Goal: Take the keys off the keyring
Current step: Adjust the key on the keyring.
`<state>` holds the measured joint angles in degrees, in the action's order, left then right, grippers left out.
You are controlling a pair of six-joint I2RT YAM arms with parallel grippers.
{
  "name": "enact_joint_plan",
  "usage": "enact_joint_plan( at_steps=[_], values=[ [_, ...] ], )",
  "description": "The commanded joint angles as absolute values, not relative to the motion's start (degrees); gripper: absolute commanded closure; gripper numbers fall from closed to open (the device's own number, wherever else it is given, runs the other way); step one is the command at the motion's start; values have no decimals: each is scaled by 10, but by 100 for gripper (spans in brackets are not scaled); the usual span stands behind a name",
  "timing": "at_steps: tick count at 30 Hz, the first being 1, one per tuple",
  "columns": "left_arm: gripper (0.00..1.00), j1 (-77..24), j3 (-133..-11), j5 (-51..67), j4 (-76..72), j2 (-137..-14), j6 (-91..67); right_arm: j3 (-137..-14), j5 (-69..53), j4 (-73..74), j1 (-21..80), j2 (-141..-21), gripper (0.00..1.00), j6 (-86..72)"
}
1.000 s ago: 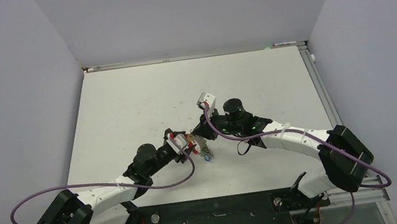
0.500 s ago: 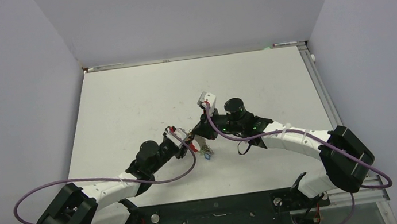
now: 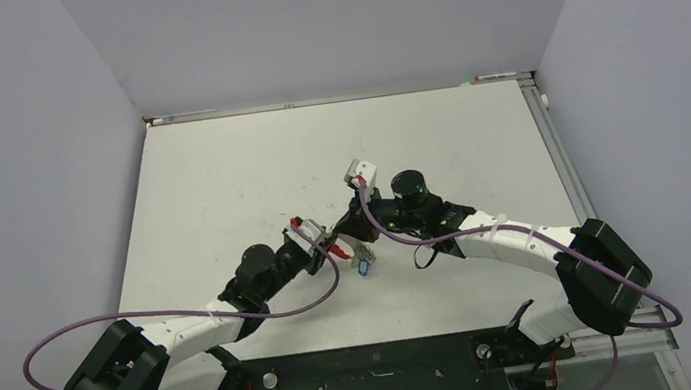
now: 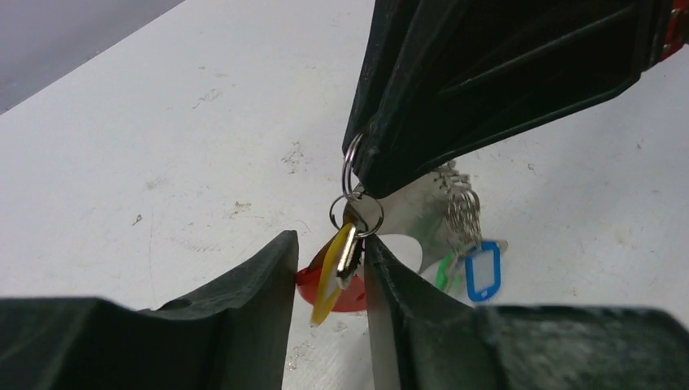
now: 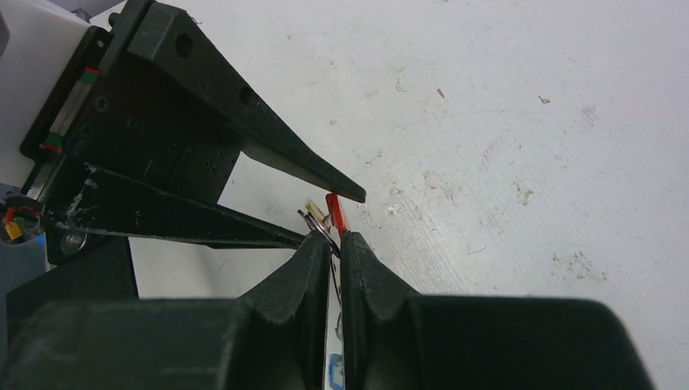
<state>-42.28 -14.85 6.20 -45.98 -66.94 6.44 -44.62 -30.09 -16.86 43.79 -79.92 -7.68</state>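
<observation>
Left pincer (image 4: 329,240) stands narrowed but not clamped; daylight shows between its left finger and the yellow-tagged key (image 4: 333,275), which hangs right between the two fingers, above the middle of the desk (image 4: 162,162); the key's long axis runs nearly upright, top tilted to the right, up to a small link on the keyring (image 4: 350,162); the red strap (image 4: 306,281) shows just behind the key; to the right, the right pincer (image 5: 329,244) is closed tight on the keyring's wire and holds the bunch up; further right hang the green tag (image 4: 443,272) and blue tag (image 4: 482,272), apart from either pincer; the left arm is plainly nearer the yellow key, so closing across its flat sides and drawing it away from the pinched ring looks like the coming move.
</observation>
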Motion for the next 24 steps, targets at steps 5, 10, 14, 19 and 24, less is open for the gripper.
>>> enact_joint_plan(
  at_steps=[5, 10, 14, 19, 24],
  values=[
    [82, -384, -165, 86, -424, -636, 87, -452, -355, -202, 407, -786, 95, -62],
    [97, -379, -161, 157, -413, -600, 131, -454, -425, -201, 391, -799, 95, -30],
    [100, -379, -171, 189, -385, -579, 142, -455, -470, -201, 382, -805, 95, -5],
    [100, -364, -200, 216, -317, -560, 119, -451, -511, -211, 366, -811, 95, 41],
    [100, -360, -227, 299, -230, -532, 121, -454, -523, -226, 358, -817, 95, 38]
  ],
)
